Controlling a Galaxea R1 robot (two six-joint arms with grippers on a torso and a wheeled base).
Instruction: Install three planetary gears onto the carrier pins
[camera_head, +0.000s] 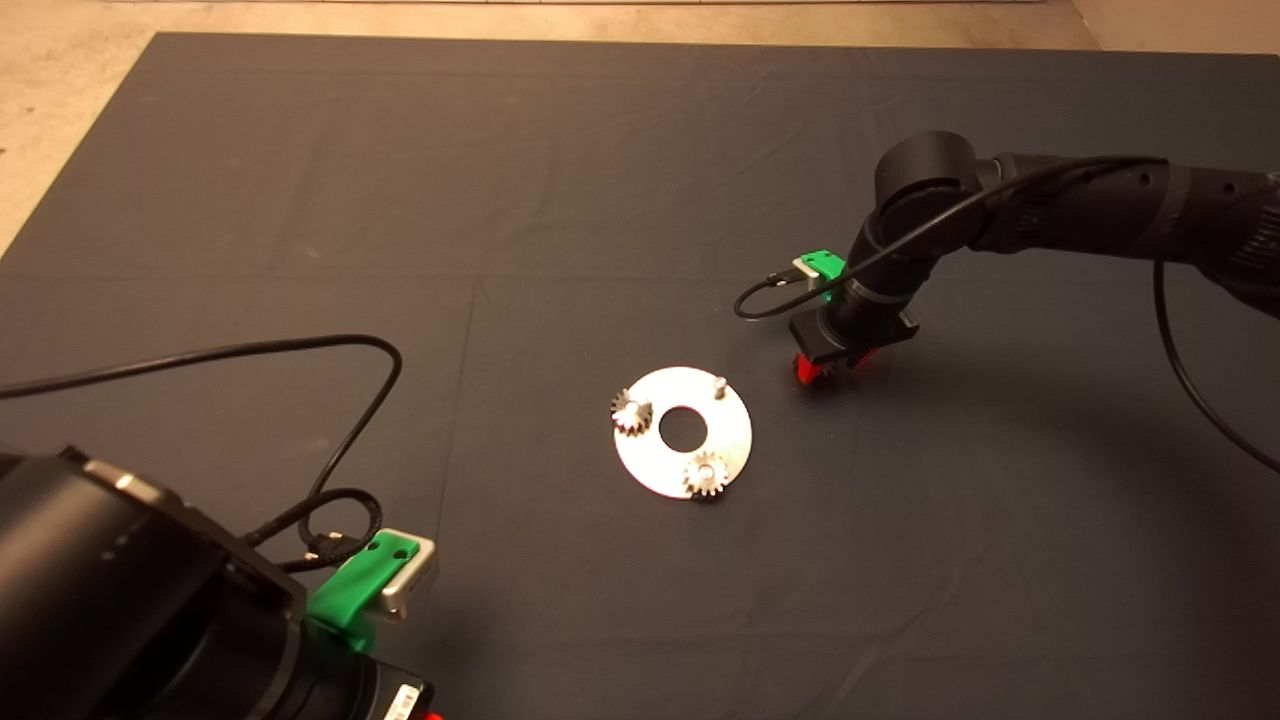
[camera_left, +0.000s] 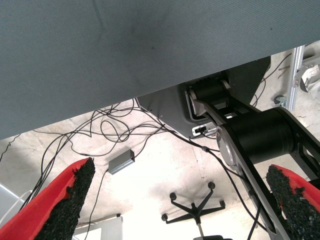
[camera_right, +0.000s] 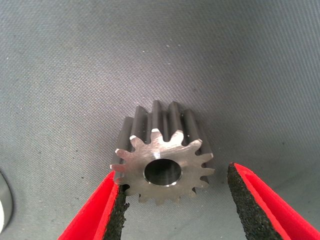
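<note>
Two of the three planetary gears already sit on carrier pins: over the dark-matted worktop (camera_head: 300, 200), the shiny carrier disc (camera_head: 735, 432) lies near the middle, with one seated gear (camera_head: 631, 412) at its left edge and another seated gear (camera_head: 705, 475) at its near edge, leaving one bare pin (camera_head: 718, 385) on the side nearest the right arm. That right arm (camera_head: 1080, 205) reaches in from the right, its forearm roughly level and its wrist bent steeply down, so the right tool (camera_head: 828, 366) stands at the mat just beside the disc. The right wrist view shows its red fingers (camera_right: 97, 212) spread open around the third gear (camera_right: 162, 160), which lies on the mat apart from the disc; one pad seems to touch the teeth, while the other stands clear. The step in hand looks like picking up this last gear, and doing it well probably means centring it between the pads before closing, so that it is not nudged aside or tipped, then clamping across the teeth firmly enough to keep the bore (camera_right: 162, 172) square for lowering over the bare pin without disturbing the seated gears. The left tool (camera_left: 180, 202) waits at the lower left edge, fingers wide open and holding nothing, looking out past the mat at floor cables.
</note>
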